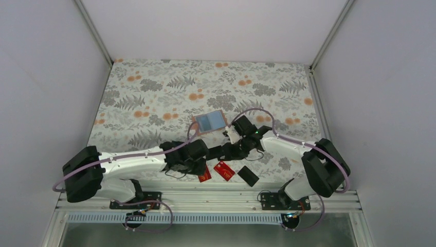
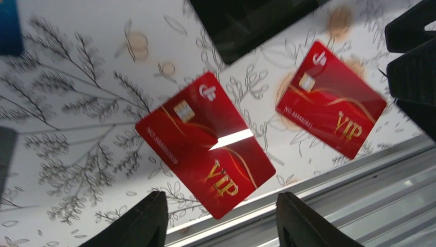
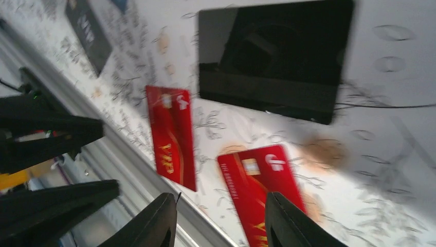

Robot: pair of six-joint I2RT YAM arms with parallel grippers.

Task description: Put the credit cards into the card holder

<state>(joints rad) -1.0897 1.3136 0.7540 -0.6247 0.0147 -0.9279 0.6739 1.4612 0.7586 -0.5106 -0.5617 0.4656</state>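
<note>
Two red credit cards marked VIP lie near the table's front edge: one just ahead of my left gripper, the other to its right. A black card lies further right. The tan card holder rests behind the arms. My left gripper is open and holds nothing. My right gripper is also open and empty, hovering behind the second red card.
A metal rail runs along the table's front edge, right beside the red cards. A dark grey card lies further along that edge. The two grippers hang close together above the flowered cloth.
</note>
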